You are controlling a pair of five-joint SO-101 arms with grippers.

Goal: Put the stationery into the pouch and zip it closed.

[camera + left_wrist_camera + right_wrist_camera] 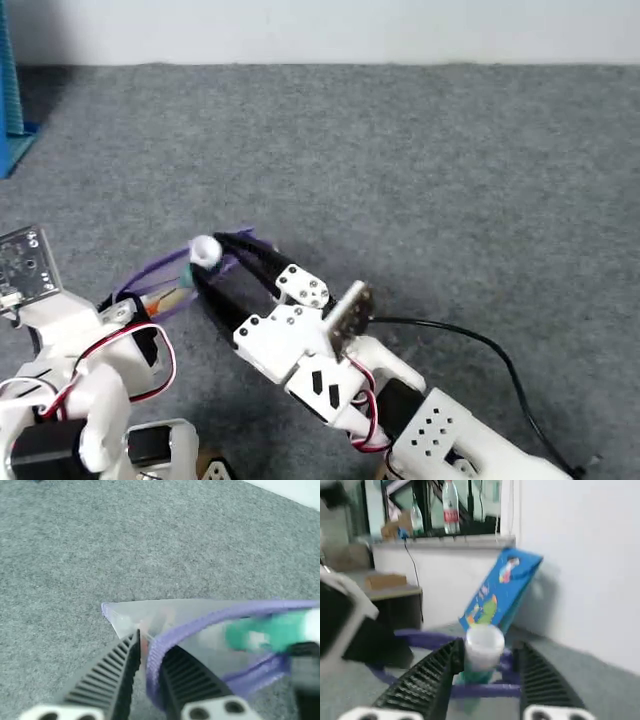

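A clear pouch with a purple zip edge is held up off the grey carpet at the front left. My left gripper is shut on its purple rim near one corner; in the high view that gripper sits at the pouch's near end. My right gripper is opening around a green stick with a white cap at the pouch's mouth. In the right wrist view the stick stands between the black fingers with the purple rim looped around it. The stick's green body shows through the pouch.
A blue box leans against the white wall at the table's far left, seen as a blue edge in the high view. A black cable trails from the right arm. Grey carpet stretches toward the back wall.
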